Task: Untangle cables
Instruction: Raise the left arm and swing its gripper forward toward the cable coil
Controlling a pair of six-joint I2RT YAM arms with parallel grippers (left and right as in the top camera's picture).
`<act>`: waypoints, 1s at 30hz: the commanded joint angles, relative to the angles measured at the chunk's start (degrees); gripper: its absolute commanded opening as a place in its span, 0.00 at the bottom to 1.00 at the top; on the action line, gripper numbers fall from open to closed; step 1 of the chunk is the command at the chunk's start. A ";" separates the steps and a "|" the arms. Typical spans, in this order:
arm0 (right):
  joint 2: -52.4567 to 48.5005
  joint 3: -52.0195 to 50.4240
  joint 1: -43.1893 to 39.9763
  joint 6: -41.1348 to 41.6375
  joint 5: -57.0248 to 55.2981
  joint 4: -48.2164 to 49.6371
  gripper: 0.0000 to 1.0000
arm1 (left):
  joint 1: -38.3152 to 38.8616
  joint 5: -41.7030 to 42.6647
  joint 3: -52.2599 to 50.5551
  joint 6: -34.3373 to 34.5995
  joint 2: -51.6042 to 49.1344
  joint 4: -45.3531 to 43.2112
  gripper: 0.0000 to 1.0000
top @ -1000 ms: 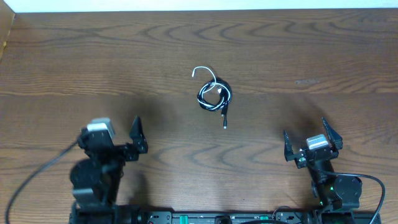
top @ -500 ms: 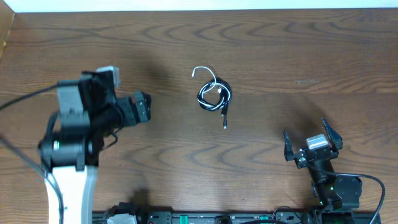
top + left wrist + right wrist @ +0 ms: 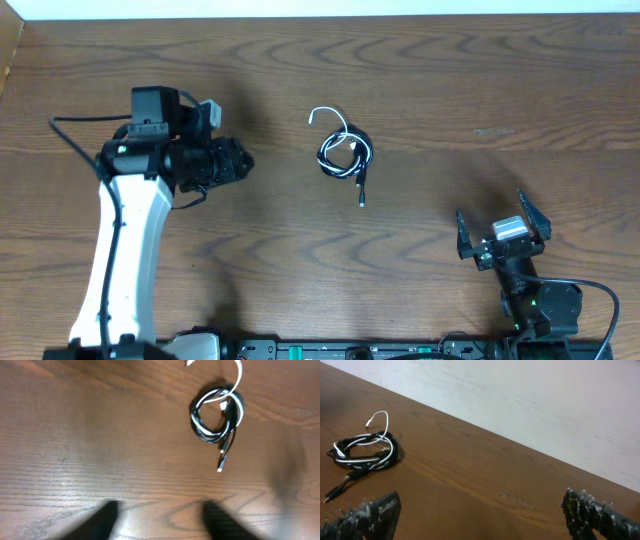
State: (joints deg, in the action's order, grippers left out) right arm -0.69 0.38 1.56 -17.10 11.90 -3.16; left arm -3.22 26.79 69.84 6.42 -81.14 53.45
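Left pincer (image 3: 243, 163), partly apart and empty, has swung out near the tangled cables (image 3: 345, 153) on the tabletop (image 3: 450, 80), untangling not yet started; right pincer (image 3: 492, 215) idle, wide apart.

Overhead looks straight down; left wrist steep, right wrist low; all share cables (image 3: 345, 153).

2 intertwined cables (image 3: 346, 152), black and white

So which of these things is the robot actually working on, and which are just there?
For the job: black cable and white cable, coiled together; left gripper; right gripper.
Just there: wooden table; pale surface beyond its far edge.
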 commanded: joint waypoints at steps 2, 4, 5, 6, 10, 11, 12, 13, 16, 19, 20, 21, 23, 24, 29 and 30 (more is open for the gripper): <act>0.31 -0.07 -0.39 0.79 -0.39 -0.28 0.99 | 0.04 1.09 0.90 0.13 -3.30 0.37 0.08; 0.31 -0.07 -0.39 0.79 -0.39 -0.28 0.99 | 0.04 1.09 0.87 0.13 -4.85 0.61 0.07; 0.31 -0.07 -0.39 0.79 -0.39 -0.28 0.99 | 0.04 1.09 0.83 0.13 -5.49 0.70 0.08; 0.31 -0.07 -0.39 0.79 -0.39 -0.28 0.99 | 0.04 1.09 0.72 0.13 -5.99 0.72 0.08; 0.31 -0.07 -0.39 0.79 -0.39 -0.28 0.99 | 0.04 1.05 0.26 0.13 -7.91 0.59 0.08; 0.31 -0.07 -0.39 0.79 -0.39 -0.28 0.99 | 0.04 1.05 0.09 0.13 -8.37 0.44 0.08; 0.31 -0.07 -0.39 0.79 -0.39 -0.28 0.99 | 0.04 1.05 -0.15 0.13 -8.81 0.24 0.08; 0.31 -0.07 -0.39 0.79 -0.39 -0.28 0.99 | 0.04 1.05 -0.42 0.13 -9.20 0.11 0.08; 0.31 -0.07 -0.39 0.79 -0.39 -0.28 0.99 | 0.04 0.83 -1.09 0.15 -10.25 -0.22 0.08; 0.31 -0.07 -0.39 0.79 -0.39 -0.28 0.99 | 0.04 0.39 -1.18 0.15 -11.39 -0.59 0.08; 0.31 -0.07 -0.39 0.79 -0.39 -0.28 0.99 | 0.04 0.39 -1.18 0.15 -11.72 -0.66 0.08; 0.31 -0.07 -0.39 0.79 -0.39 -0.31 0.99 | 0.04 0.39 -1.18 0.15 -11.96 -0.76 0.08; 0.31 -0.07 -0.39 0.79 -0.39 -0.28 0.99 | 0.04 0.39 -1.18 0.13 -12.41 -0.79 0.08; 0.31 -0.07 -0.39 0.79 -0.39 -0.28 0.99 | 0.04 0.39 -1.18 0.13 -12.48 -0.79 0.08; 0.31 -0.07 -0.39 0.79 -0.39 -0.28 0.99 | 0.04 -0.94 -1.18 0.13 -12.55 -0.94 0.08; 0.31 -0.07 -0.39 0.79 -0.39 -0.28 0.99 | 0.04 -1.25 -1.18 0.13 -12.55 -0.94 0.08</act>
State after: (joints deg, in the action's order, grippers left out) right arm -0.69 0.38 1.56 -17.10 11.92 -3.16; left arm -3.22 26.70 69.45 6.39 -93.25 52.49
